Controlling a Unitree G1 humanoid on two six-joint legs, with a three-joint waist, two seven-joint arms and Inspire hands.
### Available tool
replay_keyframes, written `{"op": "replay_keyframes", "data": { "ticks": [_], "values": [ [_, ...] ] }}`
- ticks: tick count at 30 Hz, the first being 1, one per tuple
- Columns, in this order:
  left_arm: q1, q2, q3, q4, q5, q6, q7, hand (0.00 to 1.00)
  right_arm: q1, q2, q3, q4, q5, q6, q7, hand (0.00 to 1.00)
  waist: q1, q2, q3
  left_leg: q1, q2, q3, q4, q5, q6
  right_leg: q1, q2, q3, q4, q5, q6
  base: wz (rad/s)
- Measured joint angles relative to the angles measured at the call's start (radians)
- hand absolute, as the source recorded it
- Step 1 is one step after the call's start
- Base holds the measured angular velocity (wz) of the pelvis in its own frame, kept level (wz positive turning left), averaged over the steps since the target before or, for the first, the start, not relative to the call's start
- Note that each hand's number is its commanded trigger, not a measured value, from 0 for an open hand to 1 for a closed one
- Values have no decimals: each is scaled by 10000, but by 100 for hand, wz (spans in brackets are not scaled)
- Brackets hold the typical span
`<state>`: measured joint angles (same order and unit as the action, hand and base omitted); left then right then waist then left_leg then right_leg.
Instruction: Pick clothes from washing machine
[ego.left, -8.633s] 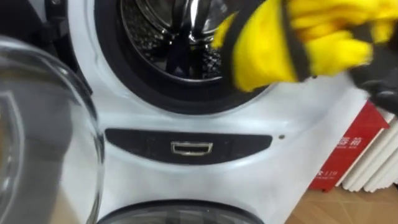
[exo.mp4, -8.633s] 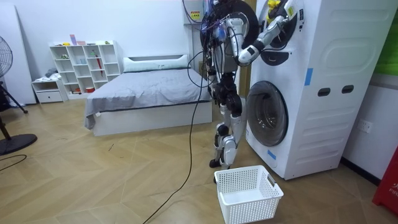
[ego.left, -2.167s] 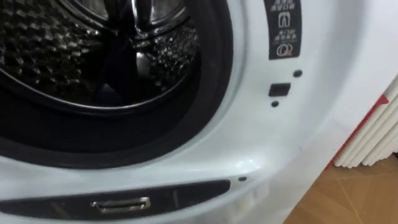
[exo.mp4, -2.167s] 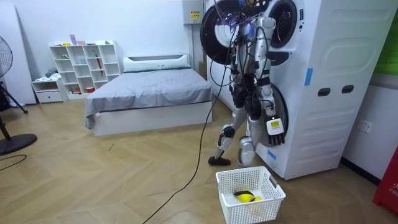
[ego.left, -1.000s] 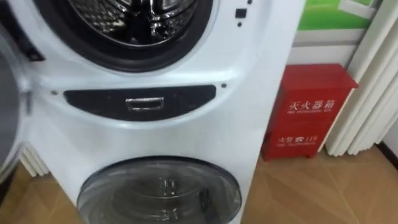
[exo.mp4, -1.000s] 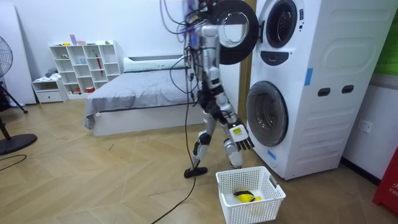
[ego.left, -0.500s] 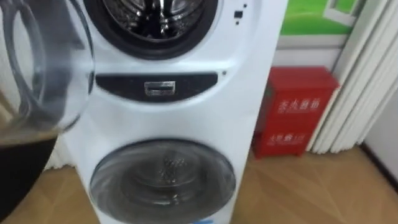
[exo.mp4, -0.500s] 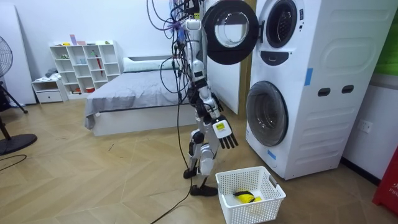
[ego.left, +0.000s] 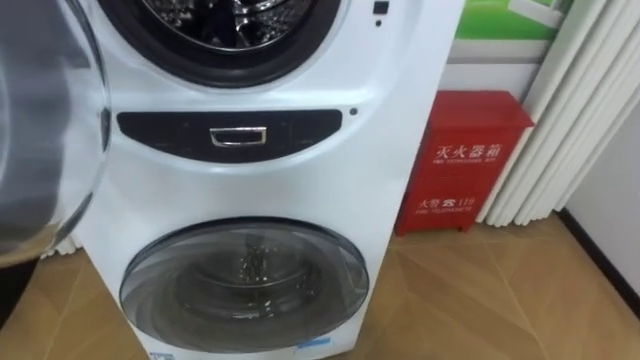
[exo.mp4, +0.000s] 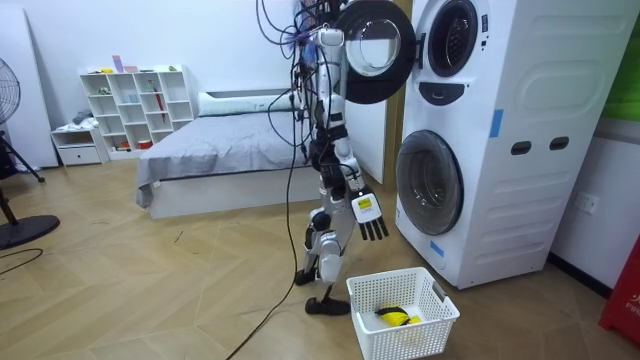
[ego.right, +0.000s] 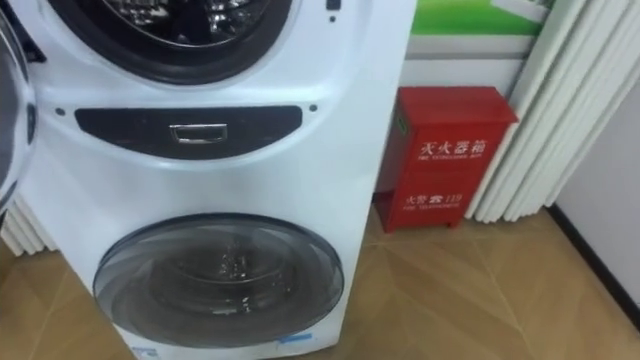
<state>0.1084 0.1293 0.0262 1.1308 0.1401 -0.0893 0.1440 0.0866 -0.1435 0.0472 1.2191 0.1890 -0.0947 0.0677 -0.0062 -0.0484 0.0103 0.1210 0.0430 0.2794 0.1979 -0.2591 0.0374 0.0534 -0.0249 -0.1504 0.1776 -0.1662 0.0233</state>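
The yellow garment lies in the white basket on the floor, near the front lower corner of the stacked washing machine. The robot stands just beside the basket, facing the machine, whose upper door is swung open. Its right hand hangs low and empty, fingers released and straight. A red cabinet stands beside the machine.

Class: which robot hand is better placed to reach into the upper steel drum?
Probably the right hand: the round glass door hangs open on the robot's left, while the steel drum is unobstructed on its right.
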Motion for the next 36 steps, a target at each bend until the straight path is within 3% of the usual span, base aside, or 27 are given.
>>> {"op": "replay_keyframes", "data": {
  "ticks": [4,11,13,14,15,17,19,22,25,33,36],
  "values": [
    [284,-9,222,7,-700,-7,39,0,26,-47,-36,-3,68,37,-10,0,80,18,10,15,-23,-502,-48,0,-4,183,28,-91,-131,12,-20,5],
    [361,67,2234,-223,-2418,-60,994,0,3,-120,-967,-7,92,-52,-138,0,257,200,-22,158,-55,-827,-157,10,-31,375,41,-134,-318,12,-19,6],
    [372,79,3024,-945,-2719,-77,1495,0,80,-133,-1501,-29,-31,-127,-209,0,335,274,-46,154,-62,-909,-177,11,-31,370,46,-140,-328,12,-20,5],
    [374,126,3235,-1414,-3050,-300,1901,0,134,-177,-1683,-51,-37,-171,-293,0,395,332,-59,152,-64,-915,-179,11,-32,381,45,-145,-334,12,-19,4],
    [374,222,3262,-1726,-3304,-536,2240,0,137,-254,-1717,-55,-43,-171,-347,0,423,407,-78,163,-74,-922,-180,11,-32,450,33,-160,-339,12,-19,3],
    [378,306,3491,-2387,-3519,-618,2567,0,192,-280,-1869,-203,-79,-170,-348,0,430,519,-83,175,-93,-966,-178,11,-33,504,17,-190,-379,12,-19,3],
    [420,350,3656,-3915,-3827,-702,3131,0,357,-275,-2063,-396,-69,-172,-372,0,440,527,-88,141,-190,-1226,-181,14,-37,532,1,-266,-406,12,-19,13],
    [334,595,3701,-4750,-3853,-979,3612,0,363,-264,-2272,-419,-56,-175,-462,0,485,585,-120,140,-193,-1296,-180,18,-43,542,-11,-300,-394,11,-19,5],
    [333,629,4175,-6461,-3839,-1123,4239,0,570,-259,-2672,-605,-281,-198,-512,0,501,594,-125,137,-220,-1426,-182,18,-44,524,-34,-381,-368,11,-17,7],
    [325,1205,4450,-9645,-3811,-1166,5213,0,979,-205,-2651,-674,-431,-195,-533,0,855,634,-103,68,-218,-1514,-206,21,-50,477,-33,-326,-270,10,-15,-1],
    [530,1237,4506,-10227,-3463,-1143,5303,0,1072,-189,-2643,-675,-398,-188,-368,0,933,654,-90,113,-236,-1605,-260,21,-50,519,-40,-384,-267,17,-5,7]
  ]
}}
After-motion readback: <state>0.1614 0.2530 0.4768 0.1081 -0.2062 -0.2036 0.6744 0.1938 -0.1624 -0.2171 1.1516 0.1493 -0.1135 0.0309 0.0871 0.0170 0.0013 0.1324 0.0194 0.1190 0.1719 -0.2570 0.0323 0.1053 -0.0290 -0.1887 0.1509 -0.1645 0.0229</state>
